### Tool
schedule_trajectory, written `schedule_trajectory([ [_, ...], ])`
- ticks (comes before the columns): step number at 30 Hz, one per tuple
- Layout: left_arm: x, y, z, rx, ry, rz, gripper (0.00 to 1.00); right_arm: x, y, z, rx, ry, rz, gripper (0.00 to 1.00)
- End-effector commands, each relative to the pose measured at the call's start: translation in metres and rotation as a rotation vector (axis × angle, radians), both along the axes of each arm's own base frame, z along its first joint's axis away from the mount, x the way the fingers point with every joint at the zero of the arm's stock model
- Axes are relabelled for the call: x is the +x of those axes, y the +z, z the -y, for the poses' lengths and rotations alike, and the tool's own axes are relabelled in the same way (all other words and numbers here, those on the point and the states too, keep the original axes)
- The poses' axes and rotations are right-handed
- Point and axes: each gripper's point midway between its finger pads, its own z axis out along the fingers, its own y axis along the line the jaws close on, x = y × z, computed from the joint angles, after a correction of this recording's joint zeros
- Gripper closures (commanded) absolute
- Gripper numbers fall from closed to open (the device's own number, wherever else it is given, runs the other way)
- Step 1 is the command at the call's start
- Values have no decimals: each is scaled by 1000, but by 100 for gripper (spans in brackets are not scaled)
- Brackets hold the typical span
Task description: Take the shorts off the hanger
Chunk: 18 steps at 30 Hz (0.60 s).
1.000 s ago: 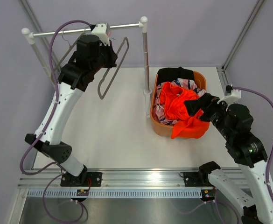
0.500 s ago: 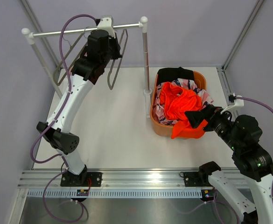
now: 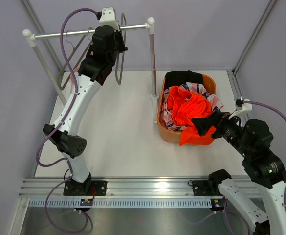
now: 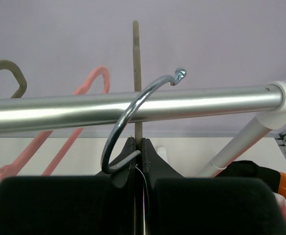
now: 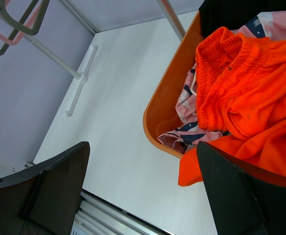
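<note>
Shorts (image 3: 187, 108) in basket (image 3: 168, 134) just ahead of open right jaws; empty hanger (image 4: 118, 127), hooked over rail (image 4: 206, 100), clamped in left jaws.

My white table (image 3: 123, 137) stands boxed in by pale lilac walls (image 3: 206, 29), with grey struts (image 3: 252, 34) climbing the corners. A chrome clothes rail (image 4: 206, 100) on white posts crosses the far left, and a ribbed aluminium track (image 3: 147, 188) edges the near side. Light falls evenly; shadows are soft.

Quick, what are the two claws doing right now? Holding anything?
Left gripper: closed on the hanger, at its hook's base.
Right gripper: open, holding nothing, near the orange shorts.
</note>
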Motion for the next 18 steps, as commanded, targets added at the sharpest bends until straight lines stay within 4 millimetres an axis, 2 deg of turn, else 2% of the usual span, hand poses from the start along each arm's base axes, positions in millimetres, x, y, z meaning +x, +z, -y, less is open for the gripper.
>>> schedule_trajectory([
  [1, 8, 33, -9, -50, 68, 109, 100, -3, 10, -5, -13, 45, 35, 1],
  [9, 28, 20, -6, -53, 110, 111, 100, -6, 11, -6, -24, 63, 44, 1],
  [18, 41, 10, -9, -28, 140, 112, 100, -6, 6, -6, -38, 69, 40, 1],
])
